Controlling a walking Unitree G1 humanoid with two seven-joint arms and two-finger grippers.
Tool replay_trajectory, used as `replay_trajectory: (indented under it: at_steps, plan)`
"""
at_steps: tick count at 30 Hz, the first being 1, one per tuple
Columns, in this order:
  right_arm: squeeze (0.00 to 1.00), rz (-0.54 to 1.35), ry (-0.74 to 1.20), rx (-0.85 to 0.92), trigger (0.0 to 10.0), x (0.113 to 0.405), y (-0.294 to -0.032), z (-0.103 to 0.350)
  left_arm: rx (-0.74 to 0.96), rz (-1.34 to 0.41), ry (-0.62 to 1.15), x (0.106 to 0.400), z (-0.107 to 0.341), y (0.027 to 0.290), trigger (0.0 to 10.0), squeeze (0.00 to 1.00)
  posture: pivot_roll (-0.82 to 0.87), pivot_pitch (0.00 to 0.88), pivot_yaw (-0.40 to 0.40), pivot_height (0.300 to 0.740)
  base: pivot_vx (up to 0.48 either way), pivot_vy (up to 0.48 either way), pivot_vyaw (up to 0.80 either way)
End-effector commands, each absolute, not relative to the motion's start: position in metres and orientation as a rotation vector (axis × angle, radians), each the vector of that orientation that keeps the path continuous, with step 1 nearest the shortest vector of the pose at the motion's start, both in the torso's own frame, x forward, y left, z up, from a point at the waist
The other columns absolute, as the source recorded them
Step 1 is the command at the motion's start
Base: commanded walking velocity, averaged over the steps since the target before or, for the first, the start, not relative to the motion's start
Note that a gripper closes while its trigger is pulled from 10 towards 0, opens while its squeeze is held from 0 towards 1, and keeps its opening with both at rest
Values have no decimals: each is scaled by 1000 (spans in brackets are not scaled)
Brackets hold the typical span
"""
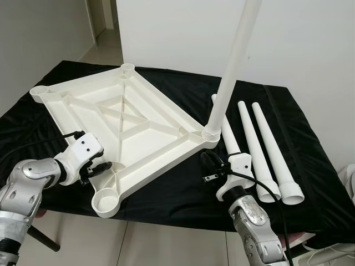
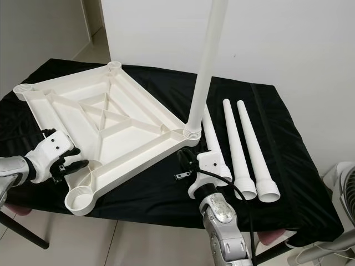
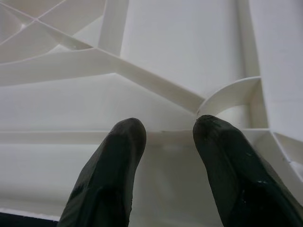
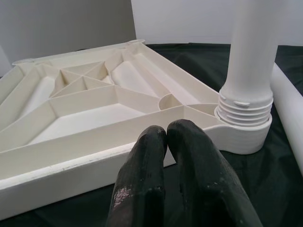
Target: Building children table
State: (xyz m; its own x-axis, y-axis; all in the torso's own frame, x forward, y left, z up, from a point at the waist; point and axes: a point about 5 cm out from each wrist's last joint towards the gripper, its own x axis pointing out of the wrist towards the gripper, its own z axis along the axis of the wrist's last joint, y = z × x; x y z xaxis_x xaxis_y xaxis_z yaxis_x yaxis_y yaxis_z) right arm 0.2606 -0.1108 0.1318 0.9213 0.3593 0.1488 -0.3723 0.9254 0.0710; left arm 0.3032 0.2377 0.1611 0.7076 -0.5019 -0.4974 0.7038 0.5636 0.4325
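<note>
The left end effector (image 1: 102,166) sits at the near left edge of the white table top (image 1: 119,119), which lies upside down on the black tabletop (image 1: 310,166). The right end effector (image 1: 209,166) hovers near the standing leg (image 1: 233,66). Three loose legs (image 1: 260,147) lie beside it.

In the left wrist view, its fingers (image 3: 111,175) are apart above the table top's underside, holding nothing.

In the right wrist view, its fingers (image 4: 147,179) are pressed together, empty, just before the table top's edge.

No readable text — no labels, no numbers.
</note>
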Motion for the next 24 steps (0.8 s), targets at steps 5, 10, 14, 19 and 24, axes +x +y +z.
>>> replay_trajectory:
  at_steps: [5, 10, 14, 19, 24]
  plan:
    - [0, 367, -127, 86, 10000, 261, -114, 129, 720, -745, 368, 300, 157, 241, 10000, 0, -66, 0, -32, 740, 0, 0, 0]
    - [0, 365, -132, 85, 10000, 262, -115, 130, 725, -875, 401, 290, 139, 215, 10000, 0, -70, 0, -28, 740, 0, 0, 0]
    - [0, 359, -134, 83, 10000, 263, -116, 131, 736, -1002, 406, 279, 124, 190, 10000, 0, -72, 0, -28, 740, 0, 0, 0]
    - [0, 356, -134, 83, 10000, 263, -117, 131, 770, -1041, 392, 279, 121, 180, 10000, 0, -75, 0, -27, 740, 0, 0, 0]
    - [0, 353, -133, 81, 10000, 263, -117, 131, 734, -1076, 336, 283, 127, 161, 10000, 0, -80, 0, -22, 740, 0, 0, 0]
